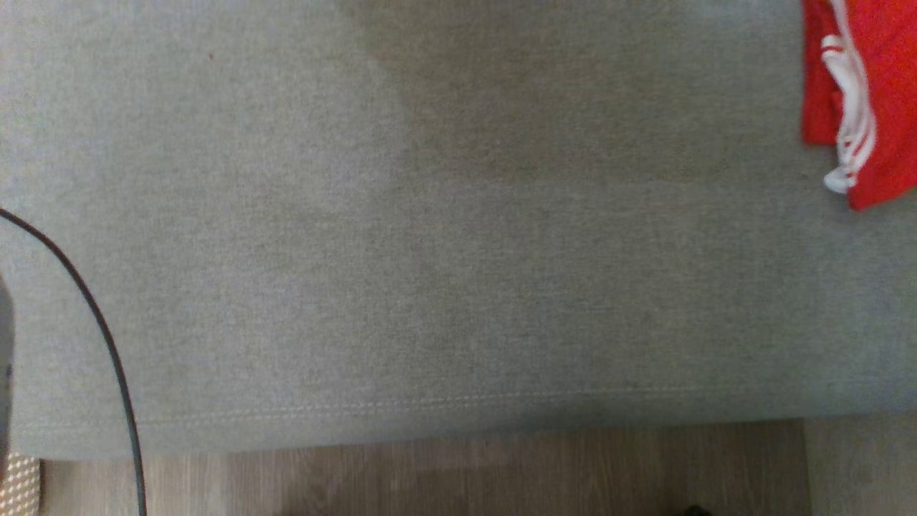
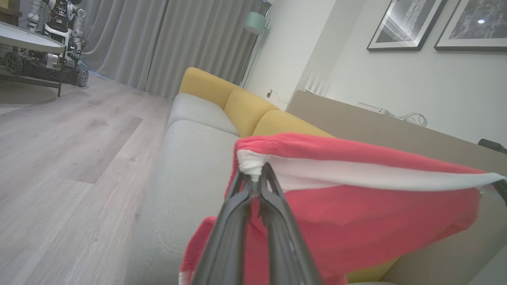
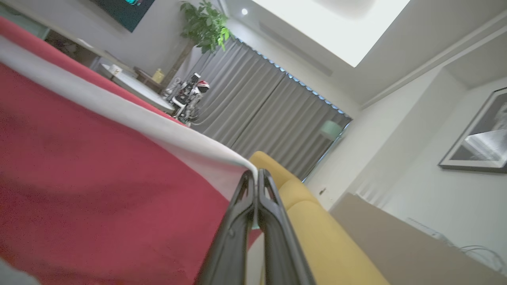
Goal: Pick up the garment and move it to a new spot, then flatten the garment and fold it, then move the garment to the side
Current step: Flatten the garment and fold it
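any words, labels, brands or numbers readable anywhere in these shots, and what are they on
None can be read.
The red garment shows white bands but no lettering.
The framed pictures carry no text.
The dark panel on the wall has teal marks too blurred to read.

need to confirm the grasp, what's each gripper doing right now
Left gripper: shut on the garment at its white edge.
Right gripper: shut on the garment's white edge too.

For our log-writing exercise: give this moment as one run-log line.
left gripper: shut on garment, at white band | right gripper: shut on same band | garment: red, stretched between grippers over sofa
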Available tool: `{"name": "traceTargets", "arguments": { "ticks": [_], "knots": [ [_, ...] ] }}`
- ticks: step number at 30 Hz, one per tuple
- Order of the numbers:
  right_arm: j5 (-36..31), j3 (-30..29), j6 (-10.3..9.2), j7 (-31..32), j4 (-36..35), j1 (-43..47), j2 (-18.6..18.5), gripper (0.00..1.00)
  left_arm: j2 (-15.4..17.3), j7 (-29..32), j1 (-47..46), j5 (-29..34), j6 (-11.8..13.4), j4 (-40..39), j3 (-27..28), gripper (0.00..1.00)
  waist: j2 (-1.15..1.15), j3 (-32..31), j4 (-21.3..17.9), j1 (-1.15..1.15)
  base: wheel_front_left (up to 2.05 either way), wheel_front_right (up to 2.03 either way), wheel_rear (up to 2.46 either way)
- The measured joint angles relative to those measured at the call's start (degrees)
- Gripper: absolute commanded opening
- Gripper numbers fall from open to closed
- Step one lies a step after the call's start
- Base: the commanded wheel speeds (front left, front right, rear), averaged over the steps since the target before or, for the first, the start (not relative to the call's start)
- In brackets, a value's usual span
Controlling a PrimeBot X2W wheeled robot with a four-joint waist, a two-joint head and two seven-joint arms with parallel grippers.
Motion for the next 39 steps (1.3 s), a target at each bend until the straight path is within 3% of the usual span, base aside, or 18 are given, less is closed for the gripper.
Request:
{"name": "traceTargets", "arguments": {
  "ticks": [4,8,18,23,33,39],
  "knots": [
    [-3.88,-2.34,0.0,-1.36,3.79,4.04,3.65,0.0,-1.27,-3.28,0.49,0.96,-2.99,5.91,-0.69,0.0,0.0,2.32,0.81,0.0,0.0,0.0,0.0],
    [-5.28,-3.89,0.0,-1.6,7.79,11.66,4.1,0.0,-2.44,-3.6,3.91,1.62,-5.5,10.05,-4.56,0.0,0.0,3.05,2.07,0.0,0.0,0.0,0.0],
    [-2.74,-1.3,0.0,-1.75,6.65,33.29,5.1,0.0,-3.32,-10.46,24.51,1.74,-6.46,14.24,-9.85,0.0,0.0,-1.88,3.18,-0.01,0.0,0.0,0.0],
    [0.12,2.38,0.0,-1.75,7.25,43.17,3.12,0.0,-3.28,-10.83,34.83,1.85,-6.51,13.82,-13.99,0.0,0.0,-6.1,3.74,-0.01,0.0,0.0,0.0],
    [5.92,10.03,0.0,-1.75,11.04,49.07,-1.81,0.0,-3.37,-13.78,46.91,3.24,-6.86,12.04,-18.91,0.0,0.0,-15.65,4.26,-0.01,0.0,0.0,0.0],
    [11.2,20.23,0.0,-1.66,13.41,51.49,-4.09,0.0,-3.89,-14.79,52.77,5.05,-6.39,11.28,-21.14,0.0,0.0,-20.25,3.87,-0.01,0.0,0.0,0.0]
  ]
}}
